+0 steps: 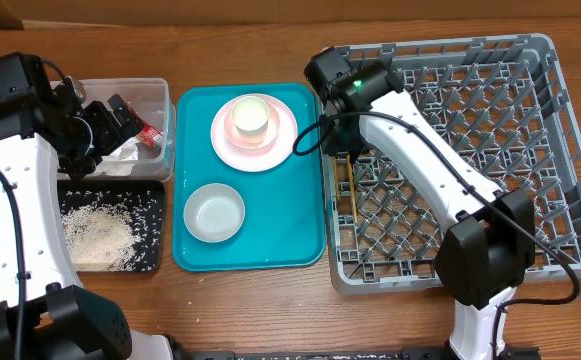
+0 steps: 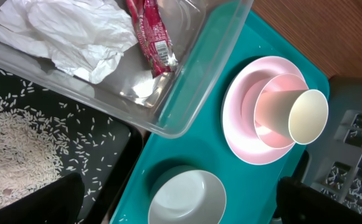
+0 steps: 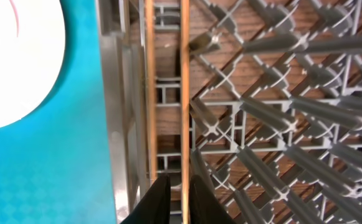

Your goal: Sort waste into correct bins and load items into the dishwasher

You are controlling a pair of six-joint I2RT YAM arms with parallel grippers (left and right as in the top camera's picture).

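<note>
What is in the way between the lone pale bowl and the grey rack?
Nothing on the teal tray lies between them. The bowl must clear the wall of the rack, where the chopsticks lie under the right gripper.

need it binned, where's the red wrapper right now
Overhead view, left side: the red wrapper lies inside the clear tub, beside the crumpled napkin.

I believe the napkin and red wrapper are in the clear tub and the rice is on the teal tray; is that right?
Not quite: the rice lies in the black tray, per the overhead view; the napkin and wrapper are in the clear tub.
</note>
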